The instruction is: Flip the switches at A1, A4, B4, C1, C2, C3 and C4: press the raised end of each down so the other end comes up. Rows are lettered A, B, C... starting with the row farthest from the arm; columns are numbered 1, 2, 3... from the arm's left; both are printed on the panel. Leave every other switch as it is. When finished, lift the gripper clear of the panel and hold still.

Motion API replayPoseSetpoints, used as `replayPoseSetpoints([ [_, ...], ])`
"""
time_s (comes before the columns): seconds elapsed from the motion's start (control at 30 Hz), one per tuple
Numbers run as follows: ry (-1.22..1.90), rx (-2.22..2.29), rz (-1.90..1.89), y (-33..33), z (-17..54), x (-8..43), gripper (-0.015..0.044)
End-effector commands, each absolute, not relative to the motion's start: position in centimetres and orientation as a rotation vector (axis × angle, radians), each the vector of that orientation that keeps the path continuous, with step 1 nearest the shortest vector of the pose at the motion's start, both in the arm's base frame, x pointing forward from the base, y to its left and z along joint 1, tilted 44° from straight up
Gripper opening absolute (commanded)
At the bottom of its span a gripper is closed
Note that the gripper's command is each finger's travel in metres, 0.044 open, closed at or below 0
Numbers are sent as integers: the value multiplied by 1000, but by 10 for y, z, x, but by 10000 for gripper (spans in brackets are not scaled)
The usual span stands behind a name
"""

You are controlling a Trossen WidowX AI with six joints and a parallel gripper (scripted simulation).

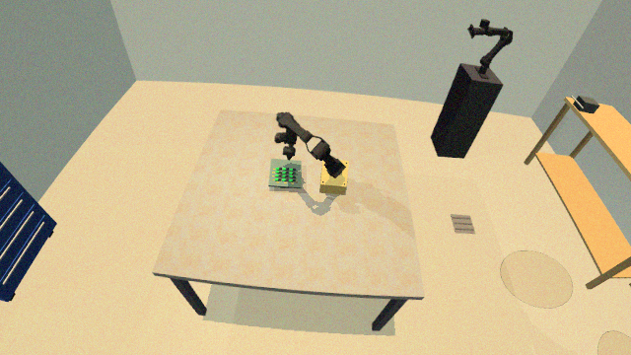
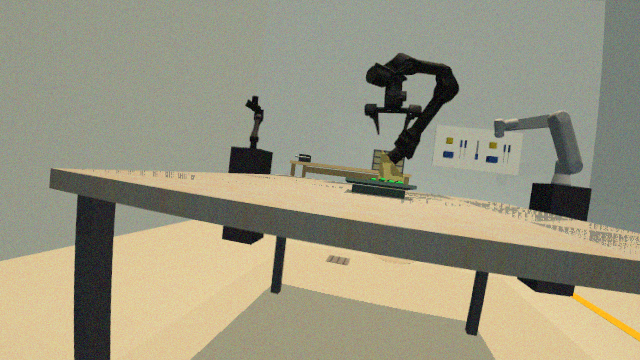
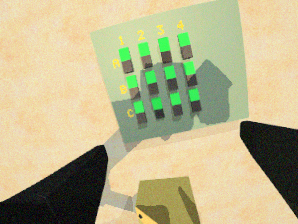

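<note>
Switch panel (image 1: pixel 272 166) (image 2: pixel 357 182) (image 3: pixel 235 55) is carried on the bench (image 1: pixel 276 237) (image 2: pixel 240 192) (image 3: pixel 45 80), beside the arm's yellow base (image 1: pixel 340 188) (image 2: pixel 387 172) (image 3: pixel 162 186). With the panel as landmark, the black arm (image 1: pixel 299 129) (image 2: pixel 445 85) is seen to rise from that base beside it, be bent sharply at its elbow, and be folded back so that its wrist end is held above the panel's level. The gripper (image 1: pixel 289 158) (image 2: pixel 392 133) (image 3: pixel 173 140) is pointed downward, well clear of the panel, with its two fingers spread wide and nothing held between them.

The panel is laid face up, its plate raised on a narrower dark box (image 2: pixel 378 191). Its row C side is turned toward the yellow base and its row A side away from it; column 1 lies at the arm's left and column 4 at its right. The plate is nearly square, so no long axis can be singled out with certainty. On the panel, the long axis of each switch is run along its column, from the row A side toward the row C side. All twelve switches are shown with the green half toward the row A side and the dark half toward the base. Which ends are raised cannot be told. Part of the panel is covered by a shadow.
</note>
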State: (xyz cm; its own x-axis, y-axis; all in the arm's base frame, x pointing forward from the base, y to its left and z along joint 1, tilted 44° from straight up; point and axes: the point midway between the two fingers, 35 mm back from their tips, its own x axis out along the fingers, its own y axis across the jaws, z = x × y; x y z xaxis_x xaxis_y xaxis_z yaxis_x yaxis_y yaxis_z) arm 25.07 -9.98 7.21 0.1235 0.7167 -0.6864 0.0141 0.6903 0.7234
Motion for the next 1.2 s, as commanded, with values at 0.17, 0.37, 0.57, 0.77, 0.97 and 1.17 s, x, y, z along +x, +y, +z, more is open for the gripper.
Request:
replayPoseSetpoints([
  [0.17, 1362, 611, 561, -51, 52, 284, 242],
  [0.37, 1342, 584, 579, -7, 42, 302, 85],
  [0.57, 1330, 584, 574, 5, 28, 304, 0],
  [0.77, 1316, 590, 570, 18, 17, 306, 0],
  [0.97, 1316, 590, 570, 18, 17, 306, 0],
  [1.17, 1316, 591, 571, 24, 10, 307, 0],
])
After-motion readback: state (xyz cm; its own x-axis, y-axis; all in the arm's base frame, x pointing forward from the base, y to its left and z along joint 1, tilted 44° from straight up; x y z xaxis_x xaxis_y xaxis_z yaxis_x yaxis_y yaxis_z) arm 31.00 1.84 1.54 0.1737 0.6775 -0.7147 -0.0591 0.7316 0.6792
